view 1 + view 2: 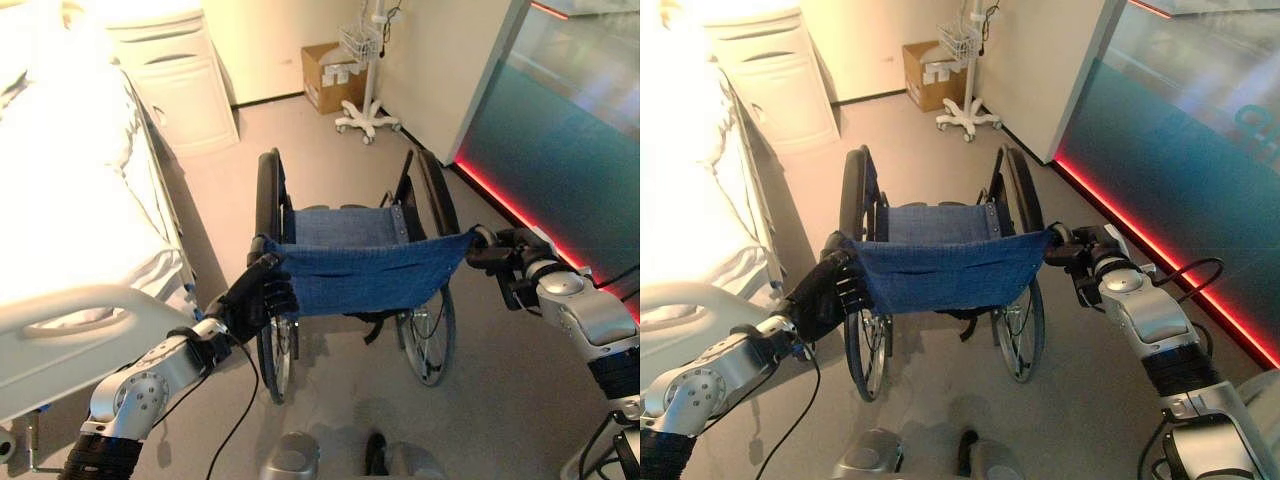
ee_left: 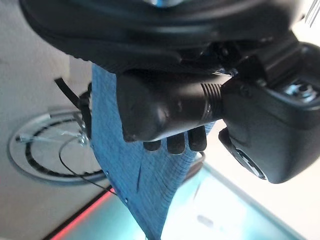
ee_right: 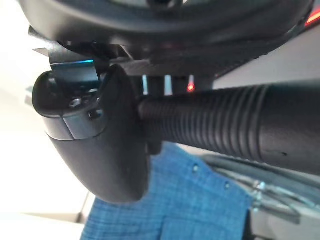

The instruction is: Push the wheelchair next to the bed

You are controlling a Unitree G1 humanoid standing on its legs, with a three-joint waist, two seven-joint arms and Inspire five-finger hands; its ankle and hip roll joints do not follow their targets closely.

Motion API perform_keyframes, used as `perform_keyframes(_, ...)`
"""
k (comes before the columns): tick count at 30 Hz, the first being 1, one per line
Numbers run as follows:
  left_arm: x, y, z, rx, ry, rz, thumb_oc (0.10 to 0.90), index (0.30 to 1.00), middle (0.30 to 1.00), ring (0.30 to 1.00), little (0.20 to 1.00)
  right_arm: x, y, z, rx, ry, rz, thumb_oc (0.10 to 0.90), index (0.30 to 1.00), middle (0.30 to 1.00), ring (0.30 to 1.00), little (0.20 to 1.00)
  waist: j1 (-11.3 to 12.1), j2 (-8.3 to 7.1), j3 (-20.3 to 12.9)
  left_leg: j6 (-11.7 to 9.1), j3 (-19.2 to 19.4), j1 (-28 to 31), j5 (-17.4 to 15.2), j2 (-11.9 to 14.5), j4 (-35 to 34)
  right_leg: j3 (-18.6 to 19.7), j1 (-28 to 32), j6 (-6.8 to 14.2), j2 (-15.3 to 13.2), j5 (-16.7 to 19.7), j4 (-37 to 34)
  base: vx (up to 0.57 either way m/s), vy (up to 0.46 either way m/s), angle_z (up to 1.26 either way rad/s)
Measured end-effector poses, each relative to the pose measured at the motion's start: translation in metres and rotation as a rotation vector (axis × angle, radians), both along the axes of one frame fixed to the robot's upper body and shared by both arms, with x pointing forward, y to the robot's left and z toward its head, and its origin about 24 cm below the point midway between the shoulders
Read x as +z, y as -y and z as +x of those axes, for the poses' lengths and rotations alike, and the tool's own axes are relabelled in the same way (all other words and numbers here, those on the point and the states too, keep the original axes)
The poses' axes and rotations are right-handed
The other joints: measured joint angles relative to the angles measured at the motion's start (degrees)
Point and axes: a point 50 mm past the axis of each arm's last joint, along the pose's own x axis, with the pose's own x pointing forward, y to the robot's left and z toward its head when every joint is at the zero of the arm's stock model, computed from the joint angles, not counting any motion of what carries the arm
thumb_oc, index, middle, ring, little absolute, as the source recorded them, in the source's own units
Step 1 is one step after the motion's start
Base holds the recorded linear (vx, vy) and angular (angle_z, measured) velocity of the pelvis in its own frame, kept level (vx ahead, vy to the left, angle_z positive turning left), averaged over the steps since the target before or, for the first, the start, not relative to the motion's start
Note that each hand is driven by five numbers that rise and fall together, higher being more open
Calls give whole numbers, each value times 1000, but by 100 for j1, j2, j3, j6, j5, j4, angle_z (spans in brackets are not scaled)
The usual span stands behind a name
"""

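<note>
Left eye view: your left hand [image 1: 262, 298] and right hand [image 1: 497, 252] curl round the wheelchair [image 1: 352, 262] grips, just beside the bed [image 1: 70, 215]. Push evenly; keep parallel.

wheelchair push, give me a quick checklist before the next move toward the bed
1. Left hand curled round the left push handle: ok.
2. Right hand curled round the right push handle: ok.
3. Wheelchair upright, both big wheels on the floor: ok.
4. Wheelchair seat free of items: ok.
5. Floor gap between wheelchair and bed open: ok.
6. Space ahead: cardboard box and wheeled stand stand by the far wall, apart from the wheelchair: ok.
</note>
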Motion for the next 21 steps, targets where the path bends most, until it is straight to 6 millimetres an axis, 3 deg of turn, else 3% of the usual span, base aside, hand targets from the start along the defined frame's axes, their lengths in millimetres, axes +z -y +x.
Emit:
perform_keyframes(1,-2,0,0,8,-9,0,400,300,300,300,300,-1,0,0,1,-4,-2,400,300,300,300,300,40,-4,3,23,1,-112,160,-43,166,-28,122,-34,-16,21,-117,311,-136,13)
perform_keyframes(2,-4,-1,-2,14,-18,-2,400,300,300,300,300,-2,-1,-1,3,-10,-11,400,300,300,300,300,36,-42,24,279,52,-219,-16,-142,184,-36,347,-82,-2,11,-341,345,-109,29)
perform_keyframes(4,-6,-1,-4,14,-25,-5,400,300,300,300,300,-4,-2,-1,14,-21,-31,400,300,300,300,300,97,-66,37,456,265,-236,-124,-283,-346,-5,572,-125,17,20,-530,365,-106,20)
perform_keyframes(5,-8,-1,-6,9,-29,-10,400,300,300,300,300,-6,-2,-1,18,-29,-47,400,300,300,300,300,124,-67,37,547,467,-187,-143,-340,-946,-9,730,-138,52,11,-672,297,-65,12)
perform_keyframes(8,-7,1,-7,-12,-15,-23,400,300,300,300,300,-7,-1,3,6,-39,-47,400,300,300,300,300,203,-51,45,567,634,-305,-130,-383,-2172,47,1026,-284,191,-123,-932,465,-93,13)
perform_keyframes(10,-6,5,-6,-19,1,-34,400,300,300,300,300,-10,2,5,-10,-54,-47,400,300,300,300,300,243,-10,40,337,992,-526,82,-209,-3272,12,1324,-383,343,-201,-1132,483,-95,16)
perform_keyframes(11,-5,6,-6,-31,9,-32,400,300,300,300,300,-12,3,4,-14,-52,-47,400,300,300,300,300,264,99,33,205,1255,-757,224,-34,-3518,-39,1467,-359,464,-269,-1183,588,-95,-2)
perform_keyframes(12,-5,7,-7,-37,11,-35,400,300,300,300,300,-13,4,3,-15,-51,-54,400,300,300,300,300,288,153,4,171,1408,-888,258,27,-3557,-34,1541,-356,518,-321,-1201,520,-64,-8)
perform_keyframes(13,-6,8,-8,-49,7,-42,400,300,300,300,300,-19,6,-1,-18,-46,-73,400,300,300,300,300,371,224,-83,173,1862,-1056,256,149,-3549,-136,1741,-343,541,-433,-1274,416,-44,-8)
perform_keyframes(14,-7,8,-10,-50,3,-42,400,300,300,300,300,-20,6,-2,-16,-47,-74,400,300,300,300,300,383,239,-128,174,1961,-1118,255,159,-3509,-146,1839,-287,534,-492,-1300,418,-38,-13)
perform_keyframes(16,-9,6,-16,-57,-17,-24,400,300,300,300,300,-28,4,-4,-10,-72,-70,400,300,300,300,300,473,171,-392,373,2034,-1134,142,92,-3053,-160,2051,-84,391,-765,-1323,520,-51,-26)
perform_keyframes(17,-9,4,-20,-56,-22,-13,400,300,300,300,300,-32,1,-5,0,-85,-67,400,300,300,300,300,531,99,-542,615,1967,-953,256,-43,-3096,-103,2125,-34,308,-985,-1260,613,-16,-21)
perform_keyframes(18,-8,3,-19,-50,-18,-16,400,300,300,300,300,-33,1,-5,-1,-87,-73,400,300,300,300,300,541,-11,-541,625,1802,-892,240,-190,-3097,-89,2146,60,231,-1079,-1003,417,32,-28)
perform_keyframes(19,-9,4,-16,-28,-17,-31,400,300,300,300,300,-36,-1,-2,-1,-86,-70,400,300,300,300,300,639,-22,-537,697,1756,-764,287,-282,-3067,-62,1909,357,182,-1244,-51,528,55,-25)
perform_keyframes(20,-9,2,-12,-13,-16,-32,400,300,300,300,300,-38,-4,2,-4,-86,-67,400,300,300,300,300,712,-27,-541,861,1756,-664,353,-296,-3061,66,1373,741,207,-1251,1598,468,46,-17)
perform_keyframes(21,-6,0,-9,-12,-6,-13,400,300,300,300,300,-39,-4,3,-5,-89,-62,400,300,300,300,300,714,-72,-527,1187,1796,-538,562,-356,-3082,22,1229,969,305,-942,2366,462,32,0)
